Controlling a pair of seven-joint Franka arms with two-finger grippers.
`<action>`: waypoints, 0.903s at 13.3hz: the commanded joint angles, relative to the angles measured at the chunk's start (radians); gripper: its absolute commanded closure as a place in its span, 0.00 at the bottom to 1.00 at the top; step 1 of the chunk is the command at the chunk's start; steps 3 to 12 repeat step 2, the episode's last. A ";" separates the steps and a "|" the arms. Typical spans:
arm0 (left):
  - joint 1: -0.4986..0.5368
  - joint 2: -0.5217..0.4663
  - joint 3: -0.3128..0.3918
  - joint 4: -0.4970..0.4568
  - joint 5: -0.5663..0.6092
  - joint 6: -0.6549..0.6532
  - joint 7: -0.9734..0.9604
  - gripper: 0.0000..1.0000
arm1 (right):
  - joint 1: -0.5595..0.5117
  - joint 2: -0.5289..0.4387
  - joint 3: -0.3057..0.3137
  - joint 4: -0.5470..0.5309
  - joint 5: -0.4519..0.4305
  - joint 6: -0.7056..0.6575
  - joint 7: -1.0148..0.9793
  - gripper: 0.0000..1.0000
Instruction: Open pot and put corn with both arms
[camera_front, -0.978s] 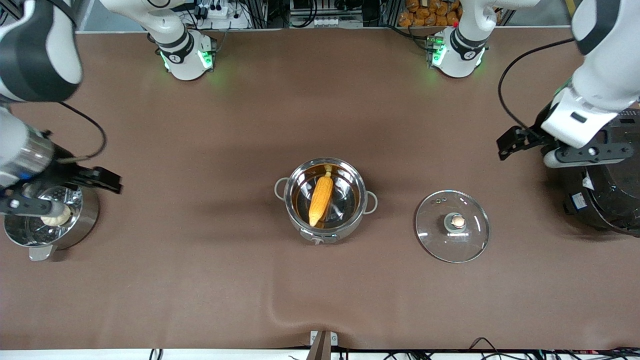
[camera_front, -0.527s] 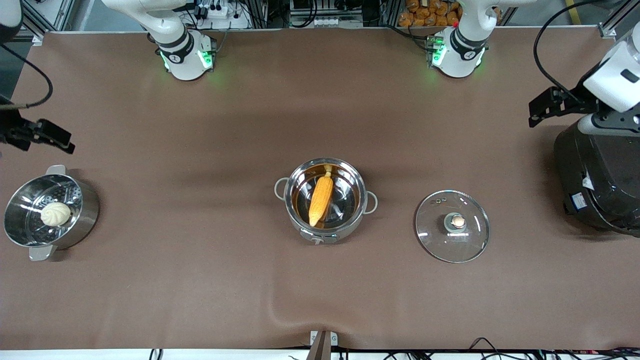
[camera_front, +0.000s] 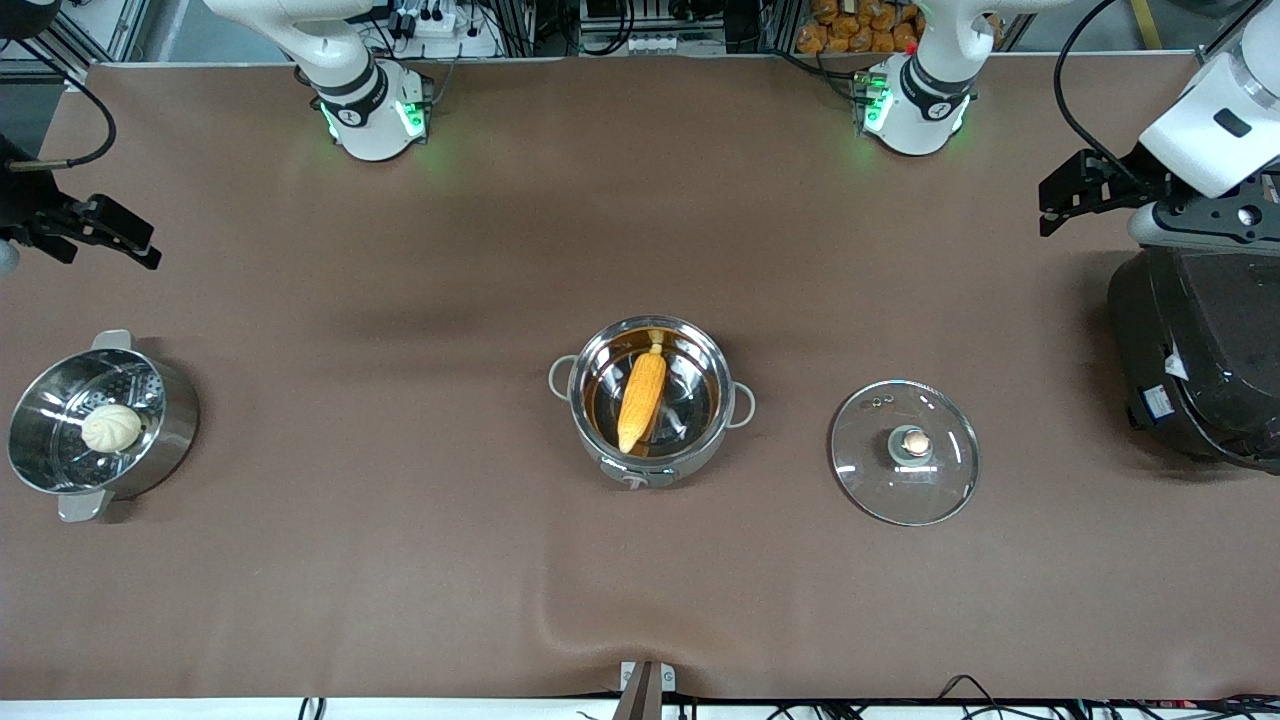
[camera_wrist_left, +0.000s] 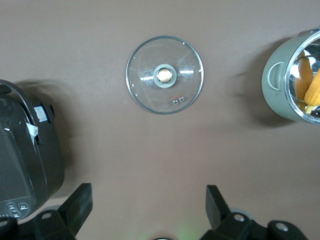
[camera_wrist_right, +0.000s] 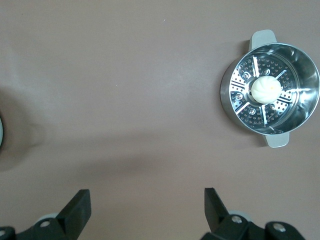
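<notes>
The steel pot (camera_front: 648, 400) stands uncovered at the table's middle with the yellow corn (camera_front: 642, 398) lying inside it. Its glass lid (camera_front: 905, 452) lies flat on the table beside it, toward the left arm's end. The left wrist view shows the lid (camera_wrist_left: 164, 75), the pot (camera_wrist_left: 292, 82) and the corn (camera_wrist_left: 314, 86). My left gripper (camera_wrist_left: 148, 197) is open and empty, high over the table beside the black cooker; in the front view it (camera_front: 1195, 218) is at the table's end. My right gripper (camera_wrist_right: 146, 197) is open and empty, high over bare table near the steamer pot.
A steel steamer pot (camera_front: 100, 425) holding a pale bun (camera_front: 110, 427) stands at the right arm's end; it also shows in the right wrist view (camera_wrist_right: 270, 95). A big black cooker (camera_front: 1195, 360) stands at the left arm's end. The brown mat has a wrinkle at its front edge (camera_front: 560, 625).
Both grippers have lifted away, the right from over the steamer pot and the left from over the table beside the cooker, toward the robots' bases. The pot, corn and lid have not moved.
</notes>
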 joint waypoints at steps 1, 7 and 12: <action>0.012 -0.005 -0.011 0.008 0.016 -0.018 0.028 0.00 | -0.036 -0.015 0.012 -0.012 0.002 0.014 0.006 0.00; 0.012 -0.005 -0.011 0.008 0.015 -0.018 0.028 0.00 | -0.045 0.003 0.014 0.015 0.003 0.009 0.007 0.00; 0.012 -0.005 -0.011 0.008 0.015 -0.018 0.028 0.00 | -0.045 0.003 0.014 0.015 0.003 0.009 0.007 0.00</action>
